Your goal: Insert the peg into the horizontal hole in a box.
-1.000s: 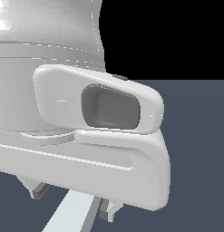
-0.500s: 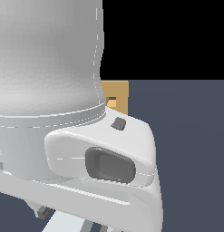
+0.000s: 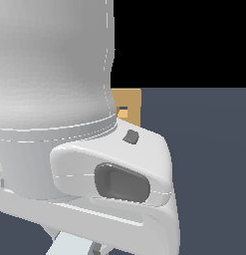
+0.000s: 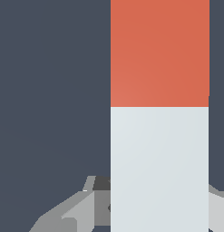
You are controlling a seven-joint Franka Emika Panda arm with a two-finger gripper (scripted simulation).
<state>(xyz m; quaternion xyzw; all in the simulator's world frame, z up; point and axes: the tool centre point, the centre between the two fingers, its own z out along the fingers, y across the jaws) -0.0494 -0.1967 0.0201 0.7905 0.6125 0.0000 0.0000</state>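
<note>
The gripper is grasping the slim grey-white, red-tipped peg; the tan square box is showing its hole at 12 o'clock.

Dark slate floor, black backdrop

Peg: square-section bar, pale grey-white with a red-orange end section, colour break sharp and square across. Wrist view shows it lengthwise, filling much of the frame. Exterior view shows only a pale sliver of it at the frame's lower edge, under the arm.

Box: tan block on the dark floor, upright, mostly hidden behind the arm. Hole: small square opening in the box's visible face, light tan inside. Peg well apart from the box, not in the hole.
</note>
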